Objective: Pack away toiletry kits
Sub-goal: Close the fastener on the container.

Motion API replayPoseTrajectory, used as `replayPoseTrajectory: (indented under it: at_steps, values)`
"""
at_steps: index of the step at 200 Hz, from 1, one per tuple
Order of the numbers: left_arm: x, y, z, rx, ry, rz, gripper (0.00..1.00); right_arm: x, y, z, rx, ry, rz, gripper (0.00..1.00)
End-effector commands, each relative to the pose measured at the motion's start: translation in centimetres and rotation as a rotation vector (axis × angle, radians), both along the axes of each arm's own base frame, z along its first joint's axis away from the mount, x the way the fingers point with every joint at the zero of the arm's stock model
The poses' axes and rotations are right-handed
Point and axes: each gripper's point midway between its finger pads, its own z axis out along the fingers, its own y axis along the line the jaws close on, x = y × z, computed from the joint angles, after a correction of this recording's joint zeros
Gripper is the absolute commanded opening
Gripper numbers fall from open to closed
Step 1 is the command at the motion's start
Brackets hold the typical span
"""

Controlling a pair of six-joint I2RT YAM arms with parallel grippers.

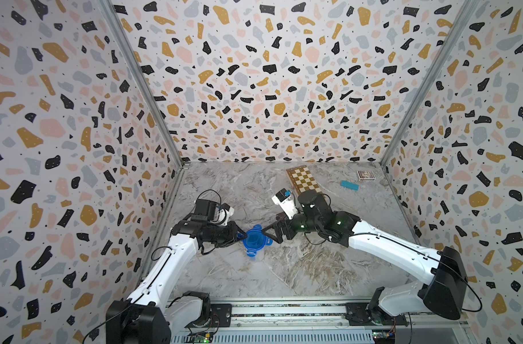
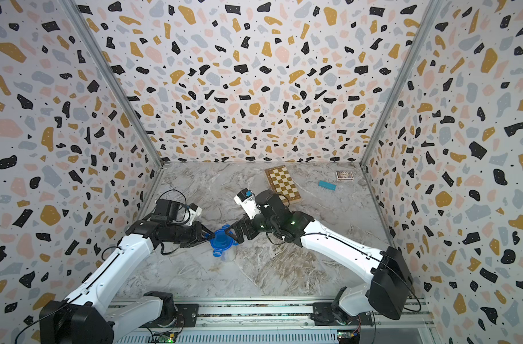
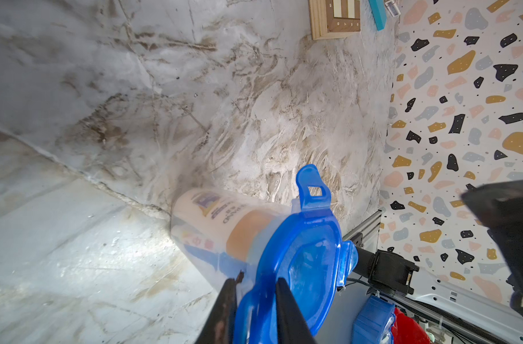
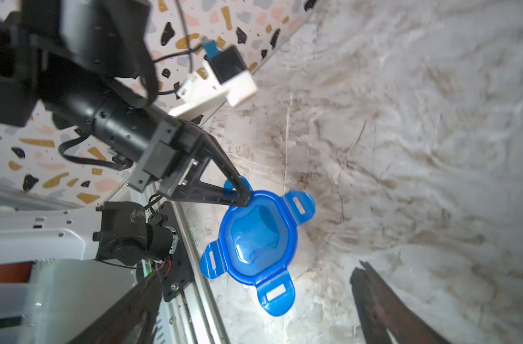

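A clear tub with a blue lid (image 1: 255, 239) (image 2: 222, 240) stands mid-table between both arms. In the left wrist view a white bottle with an orange cap (image 3: 224, 220) from the toiletry kits shows through the tub's cloudy wall, with something blue beneath it. My left gripper (image 1: 240, 235) (image 3: 255, 286) is shut on the lid's left clip tab (image 3: 254, 300), as the right wrist view also shows. My right gripper (image 1: 269, 235) (image 4: 257, 272) stands wide open at the lid's right side, its fingers (image 4: 373, 297) apart from the lid (image 4: 258, 235) and holding nothing.
A folded chessboard (image 1: 303, 180) lies at the back behind the right arm. A teal block (image 1: 349, 185) and a small patterned card box (image 1: 366, 175) sit at the back right. Patterned walls close three sides, and a metal rail (image 1: 284, 309) runs along the front.
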Motion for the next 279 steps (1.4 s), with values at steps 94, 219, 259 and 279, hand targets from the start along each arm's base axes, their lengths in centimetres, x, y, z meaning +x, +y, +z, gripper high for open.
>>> replayPoseTrajectory:
  at_steps: [94,219,259,279]
  values:
    - [-1.3,1.1,-2.7,0.088,0.102,0.016,0.22,-1.1,5.5,-5.1,-0.32,-0.239,0.348,1.0]
    - [-1.4,1.1,-2.8,0.09,0.105,0.016,0.22,-2.6,6.5,-7.8,-0.379,-0.227,0.405,1.0]
    - [-1.4,1.1,-2.9,0.092,0.11,0.016,0.22,-2.9,6.3,-9.1,-0.407,-0.203,0.423,1.0]
    - [-1.4,1.1,-2.9,0.092,0.109,0.016,0.22,-3.3,6.2,-9.8,-0.416,-0.196,0.456,1.0]
